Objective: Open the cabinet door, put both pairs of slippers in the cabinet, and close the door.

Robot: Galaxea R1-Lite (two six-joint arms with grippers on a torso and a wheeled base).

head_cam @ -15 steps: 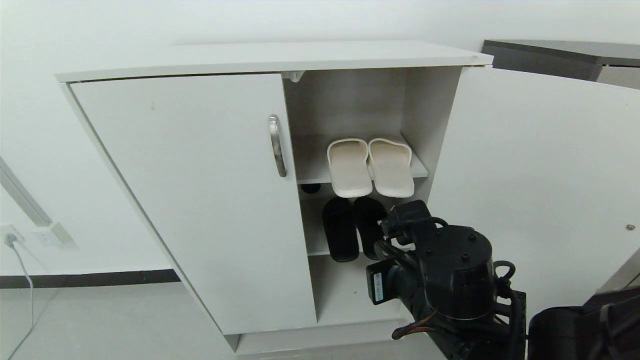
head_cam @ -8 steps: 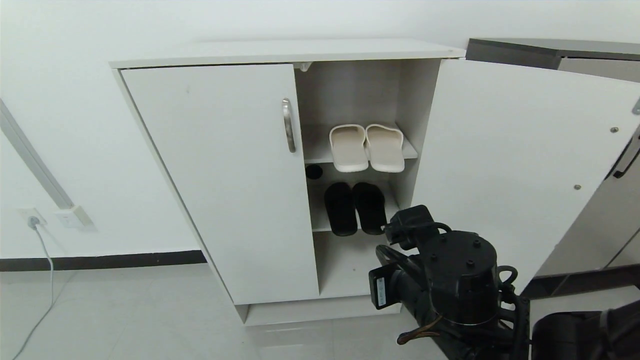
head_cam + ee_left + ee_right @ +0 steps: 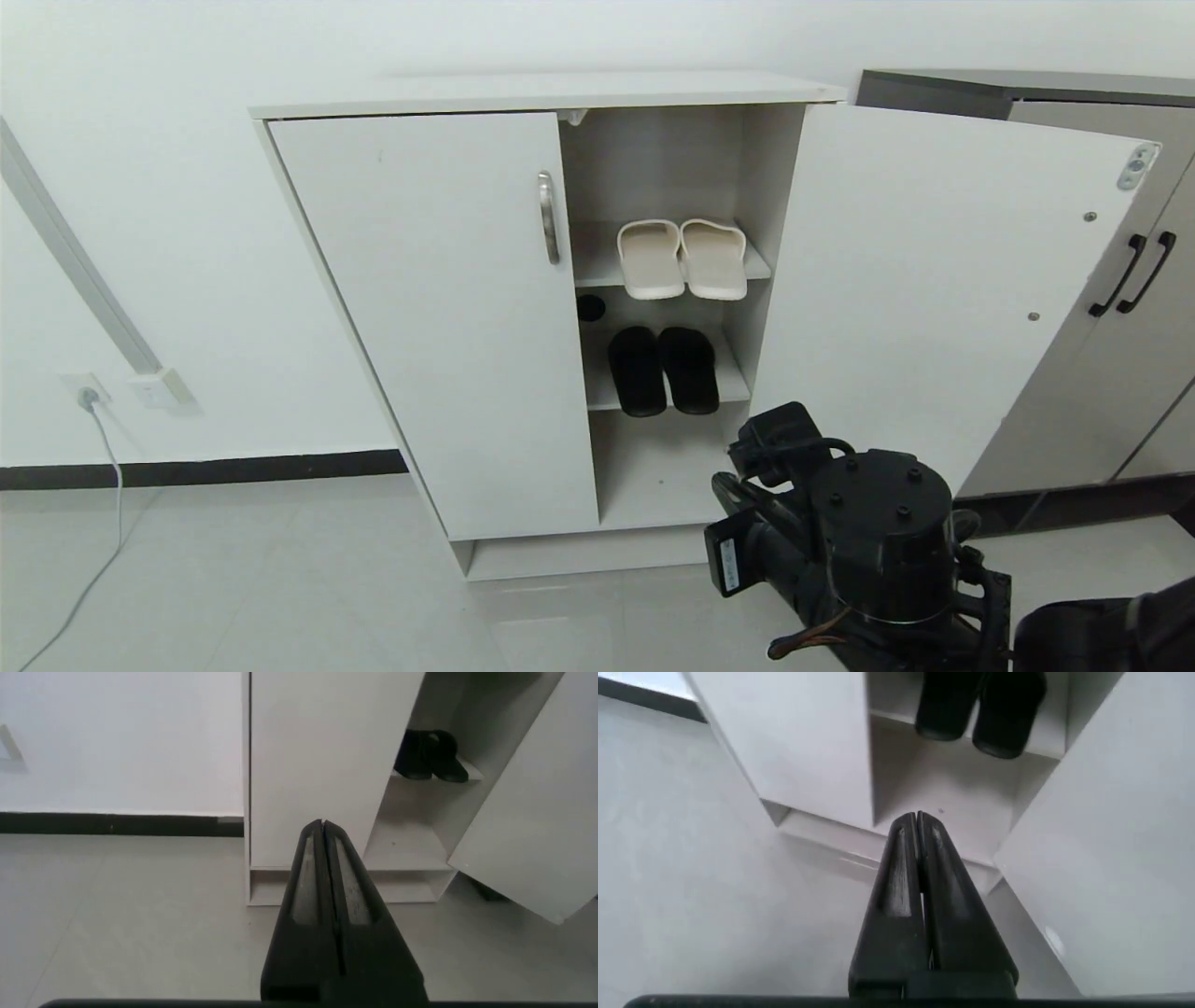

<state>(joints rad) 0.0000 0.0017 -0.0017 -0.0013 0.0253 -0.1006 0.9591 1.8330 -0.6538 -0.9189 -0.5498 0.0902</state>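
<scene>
inside cabinet (image 3: 560, 91), white slippers (image 3: 681, 259) above black slippers (image 3: 664, 370)

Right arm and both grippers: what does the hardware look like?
The right arm is matte black, with a round joint cap dotted with screws, a white label on a boxy module, and brownish cables beneath. The left gripper and right gripper each have two long black tapering fingers with greyish strips along them.

White wall (image 3: 140, 93) with black skirting (image 3: 187, 469), a socket (image 3: 86, 392), pale tiled floor (image 3: 233, 579), grey cupboard (image 3: 1120, 373) at right.
</scene>
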